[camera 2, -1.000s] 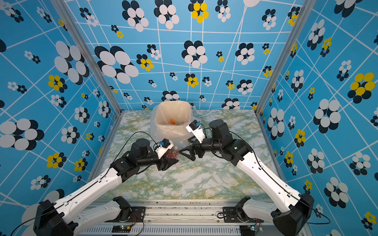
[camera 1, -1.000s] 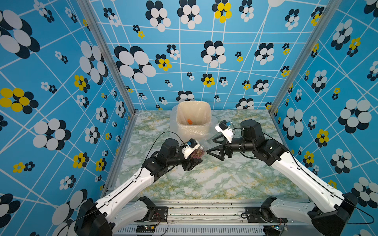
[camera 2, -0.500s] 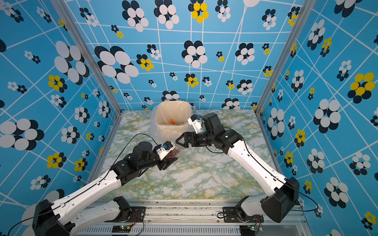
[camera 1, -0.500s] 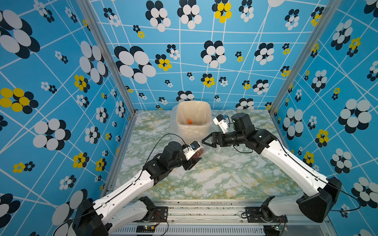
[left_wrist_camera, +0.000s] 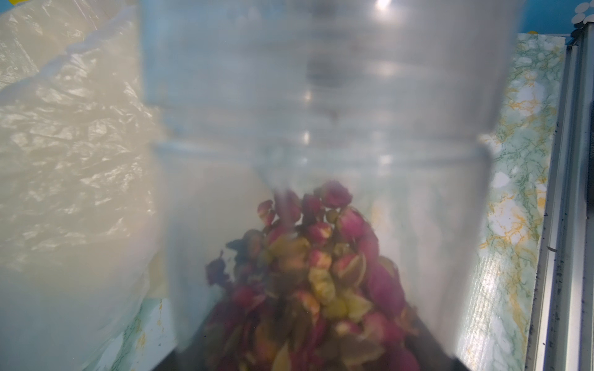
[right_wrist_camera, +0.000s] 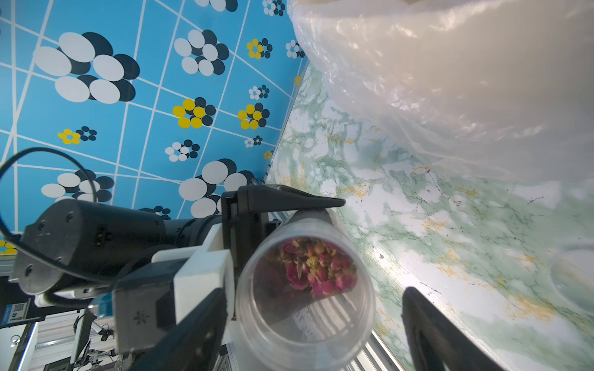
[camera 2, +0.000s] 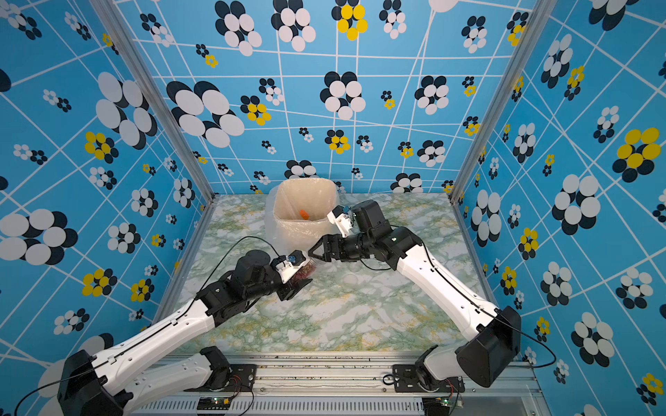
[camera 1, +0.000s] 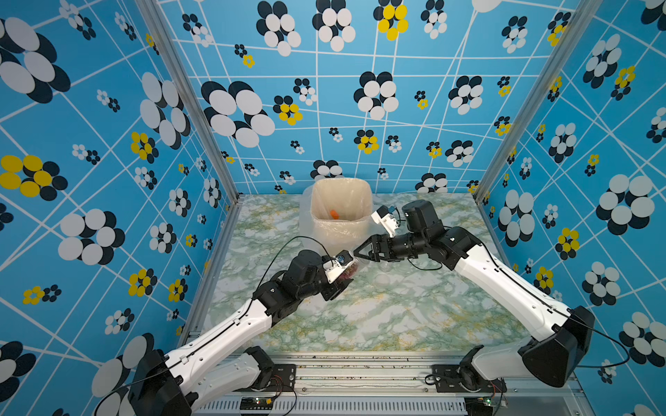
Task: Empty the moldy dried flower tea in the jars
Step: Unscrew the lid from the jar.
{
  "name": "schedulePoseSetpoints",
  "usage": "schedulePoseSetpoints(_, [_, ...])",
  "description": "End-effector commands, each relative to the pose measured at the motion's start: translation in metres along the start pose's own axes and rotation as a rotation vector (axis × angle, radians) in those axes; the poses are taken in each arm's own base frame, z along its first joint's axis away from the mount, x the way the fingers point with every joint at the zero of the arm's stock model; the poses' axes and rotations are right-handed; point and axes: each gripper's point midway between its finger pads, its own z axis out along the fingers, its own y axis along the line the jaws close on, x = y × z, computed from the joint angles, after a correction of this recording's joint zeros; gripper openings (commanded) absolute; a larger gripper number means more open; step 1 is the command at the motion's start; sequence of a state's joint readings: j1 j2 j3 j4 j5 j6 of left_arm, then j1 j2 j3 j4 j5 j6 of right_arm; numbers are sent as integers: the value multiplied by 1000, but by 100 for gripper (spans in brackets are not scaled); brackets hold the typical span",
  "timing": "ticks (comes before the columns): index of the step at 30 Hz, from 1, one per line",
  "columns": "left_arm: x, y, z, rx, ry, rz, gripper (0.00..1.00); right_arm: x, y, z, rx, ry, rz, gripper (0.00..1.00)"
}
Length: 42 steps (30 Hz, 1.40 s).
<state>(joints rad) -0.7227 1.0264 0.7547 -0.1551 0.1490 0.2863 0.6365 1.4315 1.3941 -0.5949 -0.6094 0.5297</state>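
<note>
My left gripper (camera 1: 346, 276) is shut on a clear jar (camera 1: 355, 268), holding it tilted above the marble table in front of the bin; in another top view the jar (camera 2: 310, 268) looks the same. The moldy dried flower tea (left_wrist_camera: 315, 273), pink and yellowish buds, lies heaped inside it. My right gripper (right_wrist_camera: 315, 294) stands open, its fingers to either side of the jar's (right_wrist_camera: 305, 305) near end, with a gap on one side. One of the left fingers (right_wrist_camera: 289, 199) lies along the jar's wall. Whether a lid is on, I cannot tell.
The cream plastic-lined bin (camera 1: 340, 182) stands at the back middle with one orange piece (camera 1: 334, 214) inside. Its liner (right_wrist_camera: 466, 80) bulges close beside both grippers. Two faint clear round things (camera 1: 382, 279) rest on the table right of the jar.
My right gripper has moved only a little at the jar's end, and its jaws have narrowed a little. The left arm holds the jar almost still.
</note>
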Motion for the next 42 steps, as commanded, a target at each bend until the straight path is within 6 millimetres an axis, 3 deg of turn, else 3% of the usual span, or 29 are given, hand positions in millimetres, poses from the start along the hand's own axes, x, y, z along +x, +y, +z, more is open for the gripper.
schedulePoseSetpoints(1, [-17, 0, -2, 0, -41, 26, 0, 4, 9, 6, -35, 38, -9, 80])
schedulePoseSetpoints(4, [-16, -1, -1, 7, -41, 24, 0, 5, 11, 7, -50, 46, -14, 73])
schedulePoseSetpoints(12, [-18, -17, -3, 106, -55, 0, 0, 11, 13, 2, -50, 84, -145, 43])
schedulePoseSetpoints(19, [-36, -49, -21, 440, -158, -167, 0, 47, 21, -10, -163, 189, -594, 24])
schedulePoseSetpoints(22, [-45, -56, -31, 564, -192, -241, 0, 50, 18, -12, -176, 148, -781, 15])
schedulePoseSetpoints(24, [-49, -57, -35, 621, -211, -278, 0, 48, 14, -12, -159, 113, -891, 20])
schedulePoseSetpoints(29, [-55, -56, -43, 696, -249, -331, 0, 46, 7, -14, -114, 91, -1043, 20])
schedulePoseSetpoints(39, [-56, -57, -43, 746, -246, -374, 0, 39, 0, -12, -63, 34, -1172, 20])
schedulePoseSetpoints(40, [-55, -56, -42, 742, -244, -376, 0, 37, 0, -12, -53, 20, -1177, 24])
schedulePoseSetpoints(42, [-52, -51, -37, 702, -234, -380, 0, 26, -2, -12, -6, -29, -1131, 45])
